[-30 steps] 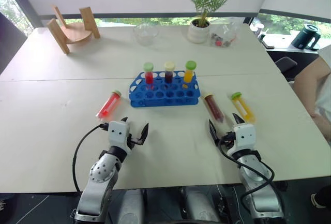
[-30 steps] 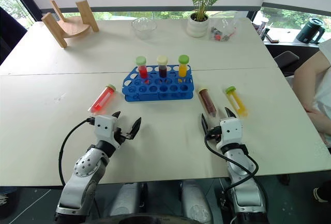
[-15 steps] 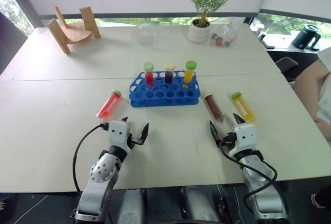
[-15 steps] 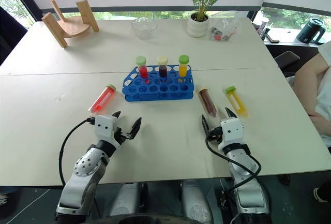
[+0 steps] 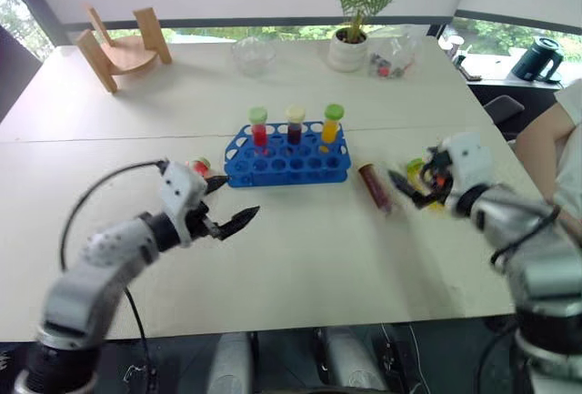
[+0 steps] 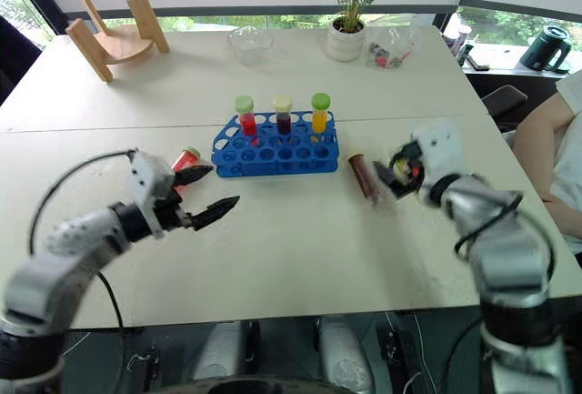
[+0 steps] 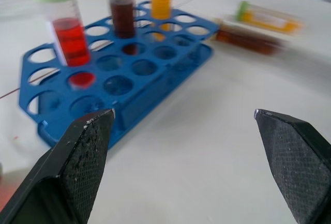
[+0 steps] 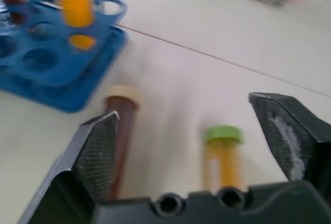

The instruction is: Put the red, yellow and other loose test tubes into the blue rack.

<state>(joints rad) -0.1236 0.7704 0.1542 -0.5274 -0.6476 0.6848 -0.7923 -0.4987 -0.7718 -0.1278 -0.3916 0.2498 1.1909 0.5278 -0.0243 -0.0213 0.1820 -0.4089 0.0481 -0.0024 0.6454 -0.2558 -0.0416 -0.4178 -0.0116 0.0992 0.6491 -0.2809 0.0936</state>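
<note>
Tubes still loose, none gripped. Nearest: left gripper (image 6: 202, 195), lifted off the table since a second ago, jaws wide and empty, red tube (image 6: 185, 158) partly hidden just behind it at 10 o'clock of centre. Right gripper (image 5: 411, 185), also raised and swung out, jaws spread and empty, hanging over yellow tube (image 8: 223, 157) at 3 o'clock; brown tube (image 5: 375, 186) just beside, nearer the rack (image 5: 291, 165). Rack at 12 o'clock, already holding three upright tubes in its back row, front holes free. Likely meaning: both arms leaving rest, heading for first pickups. Beyond, wooden stand (image 5: 118, 44) at 11 and plant (image 5: 350, 48) at 1.
</note>
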